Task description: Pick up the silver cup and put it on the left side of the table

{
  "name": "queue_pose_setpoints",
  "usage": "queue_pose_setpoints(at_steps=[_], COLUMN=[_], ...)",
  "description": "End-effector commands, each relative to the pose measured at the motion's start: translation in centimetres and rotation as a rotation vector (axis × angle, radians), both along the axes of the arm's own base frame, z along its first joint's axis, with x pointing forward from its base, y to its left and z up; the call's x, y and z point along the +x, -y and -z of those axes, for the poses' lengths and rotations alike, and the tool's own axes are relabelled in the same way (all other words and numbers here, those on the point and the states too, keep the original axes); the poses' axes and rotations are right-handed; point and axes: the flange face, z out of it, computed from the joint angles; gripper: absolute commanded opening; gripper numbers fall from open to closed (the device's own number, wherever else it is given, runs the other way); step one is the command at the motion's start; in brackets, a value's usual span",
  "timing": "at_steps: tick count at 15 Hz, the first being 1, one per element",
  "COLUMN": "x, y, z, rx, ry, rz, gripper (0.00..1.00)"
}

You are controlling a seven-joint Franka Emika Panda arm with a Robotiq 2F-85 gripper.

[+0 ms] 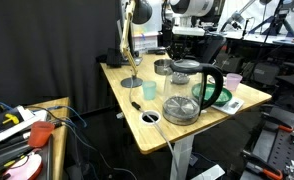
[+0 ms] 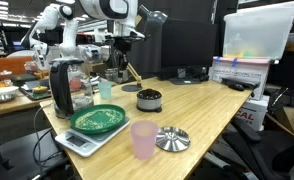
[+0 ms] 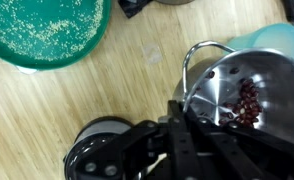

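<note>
1. In the wrist view, the small, wire-handled silver-grey metal cup (image 3: 237,85) fills the right side. The dark tool (image 3: 192,122) comes in from the bottom edge. The cup lies just ahead of the tool and slightly to its right, with its near wall against the fingers.
2. One dark finger (image 3: 181,108) stands at the outside of the cup's left rim. The other seems to reach inside but is lost among reflections. I cannot tell whether the tool is clamped on the wall or only straddling it.
3. The cup's mouth faces the camera, so its axis runs roughly upright. The view does not show whether its base rests on the light-wood surface (image 3: 137,80).
4. The cup is polished and mirror-bright inside, with a thin rim. A small heap of red-brown beans (image 3: 247,100) lies in the bottom.
5. A pale blue-green cup (image 3: 277,40) sits just beside it at upper right. A round green dish (image 3: 47,35) is well apart at upper left.
6. My judgement is that the thin wall gives little purchase. The cup must travel level or the beans will spill.
</note>
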Motion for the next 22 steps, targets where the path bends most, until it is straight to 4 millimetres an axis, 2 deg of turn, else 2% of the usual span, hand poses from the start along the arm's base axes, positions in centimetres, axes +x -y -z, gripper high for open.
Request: queue_pose_setpoints(at_steps=[1,6,11,13,14,15,21,22], x=[-0.1,-0.7,-2.8,-3.7,-4.0,-3.0,-3.5,-3.6], y=[2.9,9.9,15.2,16.1,15.8,16.5,16.0,16.0], z=[-2.2,-5.6,-6.4,-6.2,-6.4,-5.6,-5.9,-5.9], rx=[0.004,-0.043,-0.106,-0.099,-0.081,-0.101,-0.092,-0.093], ry=[0.061,0.145,0.129,0.114,0.148,0.105,0.124,0.124], rz=[0.123,0.39,0.657,0.753,0.758,0.716,0.742,0.743], gripper=[0.01,0.01,0.01,0.01,0.01,0.06,0.06,0.01])
